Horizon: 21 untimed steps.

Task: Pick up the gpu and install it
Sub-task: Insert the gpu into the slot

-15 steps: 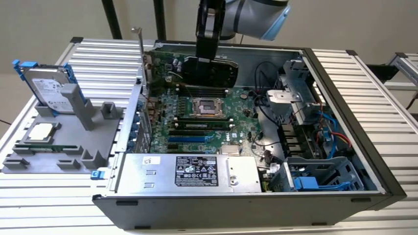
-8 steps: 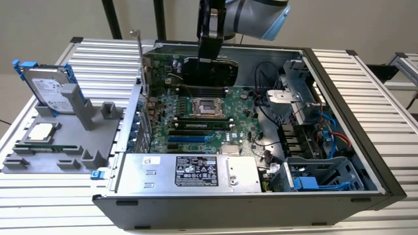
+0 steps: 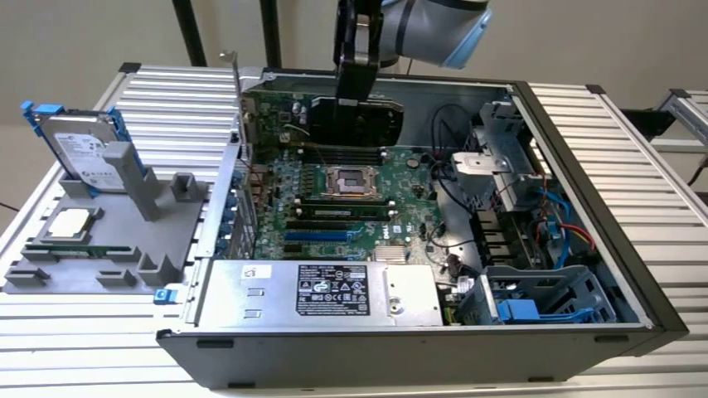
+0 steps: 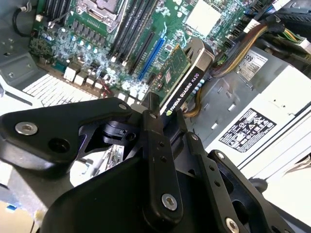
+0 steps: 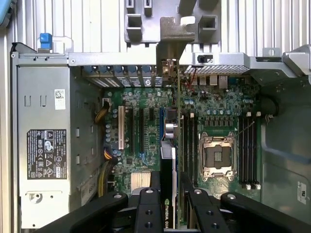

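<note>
The gpu (image 4: 182, 77), a green board with black shroud, hangs edge-on over the motherboard (image 4: 87, 53).

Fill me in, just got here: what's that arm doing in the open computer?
The arm's gripper is clamped on the gpu, holding it edge-on above the motherboard slots inside the open computer case. The card is not yet seated. A hard drive and CPU chip sit outside on a grey holder.
</note>
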### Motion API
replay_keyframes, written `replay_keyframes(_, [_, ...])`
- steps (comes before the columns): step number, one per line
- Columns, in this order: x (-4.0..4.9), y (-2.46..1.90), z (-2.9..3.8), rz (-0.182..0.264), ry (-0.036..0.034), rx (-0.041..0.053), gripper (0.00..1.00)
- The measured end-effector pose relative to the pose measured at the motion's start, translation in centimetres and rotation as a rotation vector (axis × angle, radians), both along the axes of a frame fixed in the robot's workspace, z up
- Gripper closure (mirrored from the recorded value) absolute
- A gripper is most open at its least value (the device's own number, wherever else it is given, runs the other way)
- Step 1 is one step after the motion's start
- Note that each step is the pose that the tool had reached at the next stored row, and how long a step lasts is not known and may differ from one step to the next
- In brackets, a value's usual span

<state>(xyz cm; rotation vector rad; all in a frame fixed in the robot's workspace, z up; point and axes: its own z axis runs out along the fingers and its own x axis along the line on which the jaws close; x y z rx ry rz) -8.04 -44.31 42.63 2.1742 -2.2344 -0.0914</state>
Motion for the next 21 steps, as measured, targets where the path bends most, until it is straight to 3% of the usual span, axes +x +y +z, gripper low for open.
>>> replay_keyframes(21, [0.01,0.00,-1.22,0.000,0.0001,-0.0002,1.00])
